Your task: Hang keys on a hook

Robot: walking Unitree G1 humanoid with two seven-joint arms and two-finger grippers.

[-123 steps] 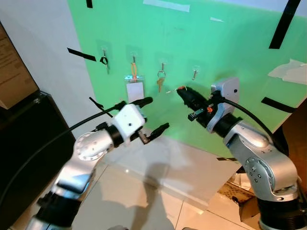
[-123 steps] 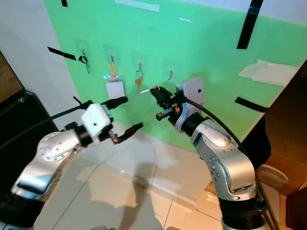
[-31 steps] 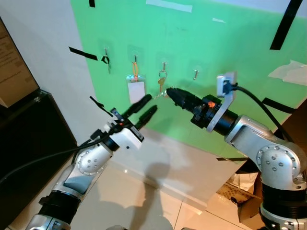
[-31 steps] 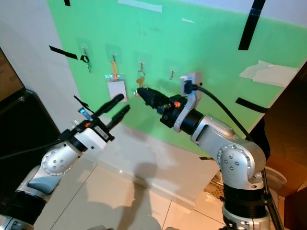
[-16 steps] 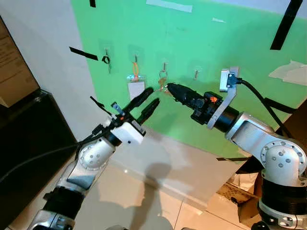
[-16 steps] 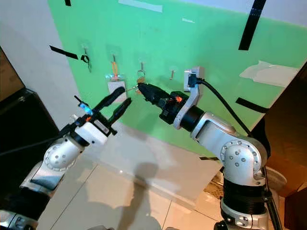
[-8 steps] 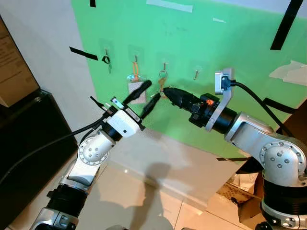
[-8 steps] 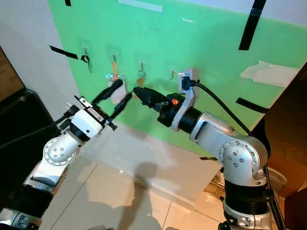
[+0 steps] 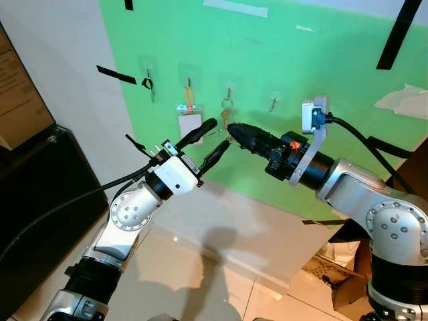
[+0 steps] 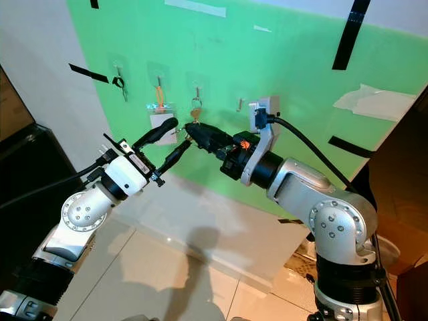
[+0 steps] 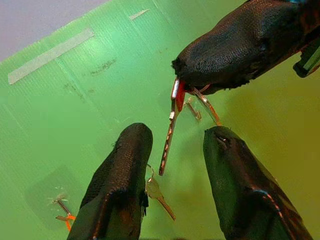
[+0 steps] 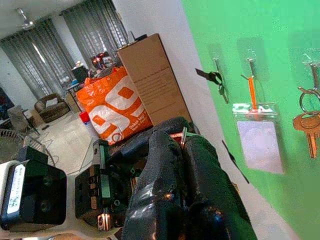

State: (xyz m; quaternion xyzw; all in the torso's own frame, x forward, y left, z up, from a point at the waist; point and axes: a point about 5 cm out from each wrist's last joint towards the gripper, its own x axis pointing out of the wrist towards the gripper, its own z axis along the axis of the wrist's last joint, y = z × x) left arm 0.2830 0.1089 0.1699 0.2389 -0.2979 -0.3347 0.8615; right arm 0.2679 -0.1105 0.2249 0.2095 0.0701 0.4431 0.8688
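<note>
Now right end effector (image 9: 235, 131) pinches keys (image 11: 172, 120); left end effector (image 9: 212, 137) spread alongside.

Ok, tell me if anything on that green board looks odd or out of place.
Nothing damaged. The board carries stray black tape strips and a loose white scrap. One hook is bare. The right tool pinches the keys between the left tool's open fingers.

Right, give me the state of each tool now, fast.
Left tool: open, empty, its fingers either side of the hanging keys.
Right tool: shut on the keys, holding them up by the green board.
</note>
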